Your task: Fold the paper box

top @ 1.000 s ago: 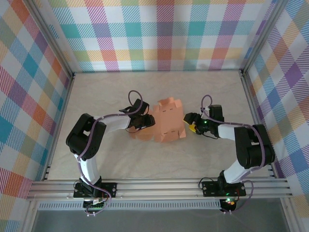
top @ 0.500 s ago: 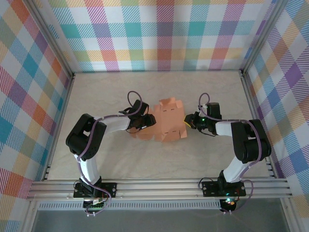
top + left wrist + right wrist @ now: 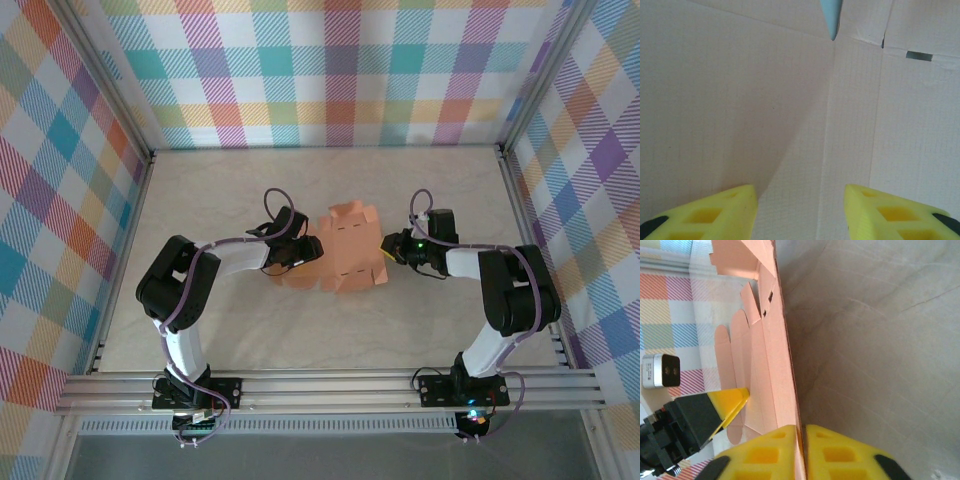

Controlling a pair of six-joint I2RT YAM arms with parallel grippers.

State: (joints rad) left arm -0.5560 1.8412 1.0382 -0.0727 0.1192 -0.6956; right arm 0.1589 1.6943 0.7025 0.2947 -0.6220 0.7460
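The paper box point(image 3: 345, 250) is a salmon-orange die-cut card with flaps and tabs, lying partly raised at the middle of the table. My left gripper point(image 3: 303, 252) is over its left part. In the left wrist view the yellow fingers point(image 3: 715, 210) stand apart with creased card point(image 3: 840, 125) spread beneath them. My right gripper point(image 3: 389, 246) is at the card's right edge. In the right wrist view its jaws point(image 3: 802, 450) are shut on the thin edge of the paper box point(image 3: 770, 365), and a left gripper fingertip point(image 3: 732, 399) touches the card's far face.
The beige table point(image 3: 250, 340) is ringed by aluminium rails point(image 3: 330, 385) and plaid walls point(image 3: 330, 70). Both arm bases are bolted at the near edge. There is open table behind the card and in front of it.
My right gripper has closed on the card's right edge. The left gripper and the card have barely shifted.
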